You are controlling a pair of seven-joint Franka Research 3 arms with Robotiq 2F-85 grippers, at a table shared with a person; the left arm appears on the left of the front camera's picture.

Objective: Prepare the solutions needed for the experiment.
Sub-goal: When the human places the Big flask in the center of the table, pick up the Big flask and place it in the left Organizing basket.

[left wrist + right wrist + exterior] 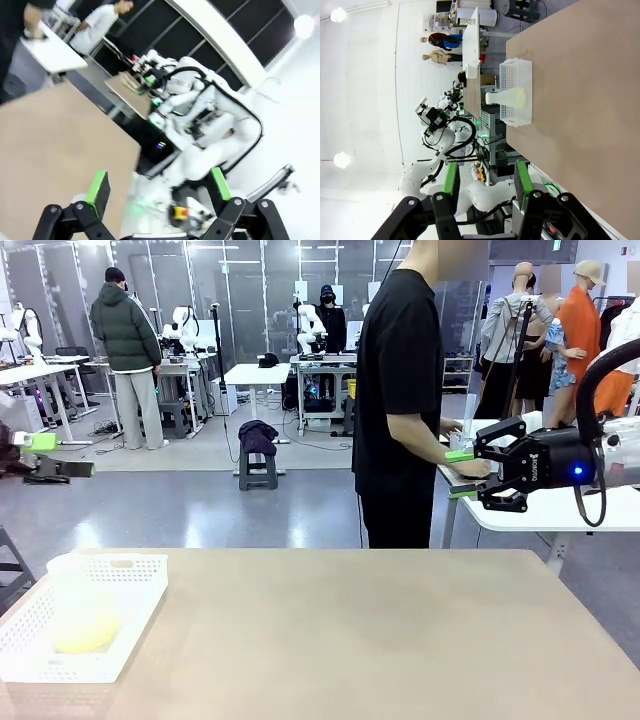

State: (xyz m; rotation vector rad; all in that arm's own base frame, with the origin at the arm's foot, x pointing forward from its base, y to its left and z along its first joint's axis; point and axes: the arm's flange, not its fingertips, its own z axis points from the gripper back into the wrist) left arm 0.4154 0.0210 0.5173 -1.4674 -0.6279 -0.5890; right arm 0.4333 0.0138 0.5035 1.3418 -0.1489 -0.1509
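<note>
Beige table (350,640) carries a white basket (130,575) at my left, holding the flask (507,97) of solutions (85,632). Likely light, slick, breakable: I'd grip its neck. My left gripper (157,187) gapes wide; my right gripper (462,475) half-open, empty.

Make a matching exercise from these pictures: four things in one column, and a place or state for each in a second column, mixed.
Things:
1. flask
2. basket
3. left gripper
4. right gripper

Places or states:
a. raised at the right, nothing between its fingers
b. white, at the table's near left corner
c. fingers wide open
d. standing inside the basket, holding pale yellow liquid

Pairs: 1-d, 2-b, 3-c, 4-a
</note>
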